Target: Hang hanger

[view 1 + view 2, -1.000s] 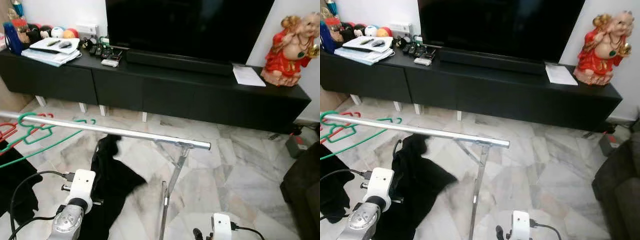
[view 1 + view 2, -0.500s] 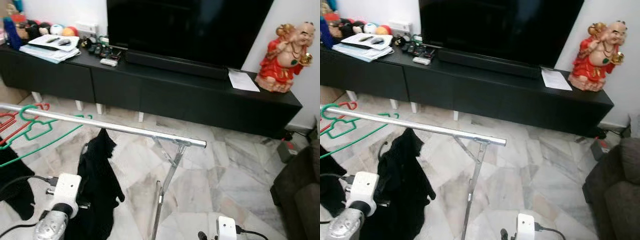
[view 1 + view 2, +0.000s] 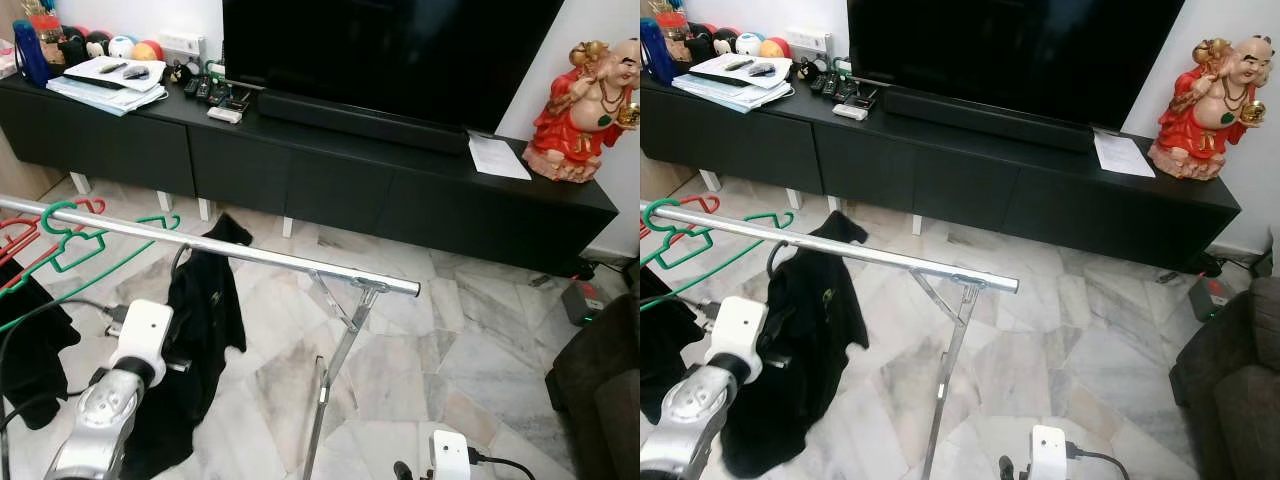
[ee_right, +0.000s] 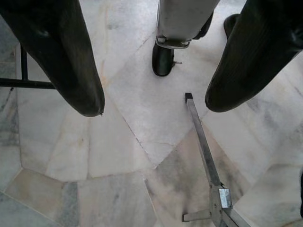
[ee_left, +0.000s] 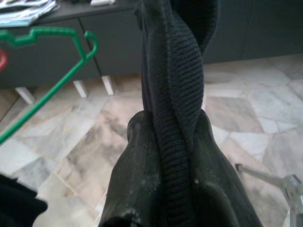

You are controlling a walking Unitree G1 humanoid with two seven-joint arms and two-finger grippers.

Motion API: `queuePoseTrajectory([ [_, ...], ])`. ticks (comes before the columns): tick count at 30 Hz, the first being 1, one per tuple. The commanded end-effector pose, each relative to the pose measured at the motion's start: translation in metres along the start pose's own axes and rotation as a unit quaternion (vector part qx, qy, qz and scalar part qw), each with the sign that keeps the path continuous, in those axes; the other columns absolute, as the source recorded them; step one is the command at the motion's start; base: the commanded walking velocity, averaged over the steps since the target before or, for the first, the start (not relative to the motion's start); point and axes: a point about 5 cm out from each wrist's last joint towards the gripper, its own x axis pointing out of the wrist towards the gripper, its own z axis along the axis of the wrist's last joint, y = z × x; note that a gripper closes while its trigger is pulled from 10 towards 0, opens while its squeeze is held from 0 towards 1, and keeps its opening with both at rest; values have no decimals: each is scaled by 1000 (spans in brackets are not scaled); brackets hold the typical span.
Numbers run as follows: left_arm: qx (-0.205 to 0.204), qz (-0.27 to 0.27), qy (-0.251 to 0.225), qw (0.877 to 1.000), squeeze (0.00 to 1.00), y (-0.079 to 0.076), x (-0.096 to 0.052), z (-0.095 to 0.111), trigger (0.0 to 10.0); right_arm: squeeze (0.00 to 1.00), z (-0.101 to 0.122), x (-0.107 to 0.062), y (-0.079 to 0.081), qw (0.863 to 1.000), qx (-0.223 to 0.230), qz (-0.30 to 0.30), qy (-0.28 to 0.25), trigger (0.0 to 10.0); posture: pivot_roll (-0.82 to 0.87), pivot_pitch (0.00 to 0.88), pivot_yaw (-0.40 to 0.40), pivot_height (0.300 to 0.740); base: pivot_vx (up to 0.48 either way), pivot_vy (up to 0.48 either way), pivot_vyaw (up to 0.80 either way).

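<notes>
The left gripper (image 5: 165,142) is clamped on ribbed black knit, the black garment (image 3: 205,320) dangling left of centre, its top just at the silver rail (image 3: 250,255). That smooth tube runs from the left edge toward mid-frame, so the lift goes up and over it. Thin green hangers (image 3: 70,240) hook on at far left. The right gripper (image 4: 151,101), fingers spread, hangs low over marble floor (image 4: 118,156).

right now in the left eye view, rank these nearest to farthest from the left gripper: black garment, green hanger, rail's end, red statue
1. black garment: clamped in the left gripper.
2. green hanger: on the rail, to the robot's left.
3. rail's end: out to the right.
4. red statue: far right on the black cabinet.
</notes>
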Motion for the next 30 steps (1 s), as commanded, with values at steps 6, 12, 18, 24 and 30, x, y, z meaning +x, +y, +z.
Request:
queuePoseTrajectory([
  [6,-3,-3,-19,1000,0,-4,17,14,10000,0,-3,-1,-5,1000,5,-8,6,10000,49,86,-121,740,0,0,0],
  [12,-6,-6,-10,1000,0,-14,33,22,10000,0,-3,-1,-6,1000,2,-8,8,10000,51,91,-127,740,0,0,0],
  [18,-7,-13,-4,1000,0,-22,41,25,10000,0,-3,-1,-6,1000,4,-8,7,10000,46,92,-127,740,0,0,0],
  [24,-10,-15,13,1000,0,-28,46,24,10000,0,-3,-1,-6,1000,5,-8,8,10000,49,95,-128,740,0,0,0],
  [30,-11,-11,50,999,0,-31,44,12,10000,0,-4,-1,-6,1000,5,-7,9,10000,48,97,-128,740,0,0,0],
])
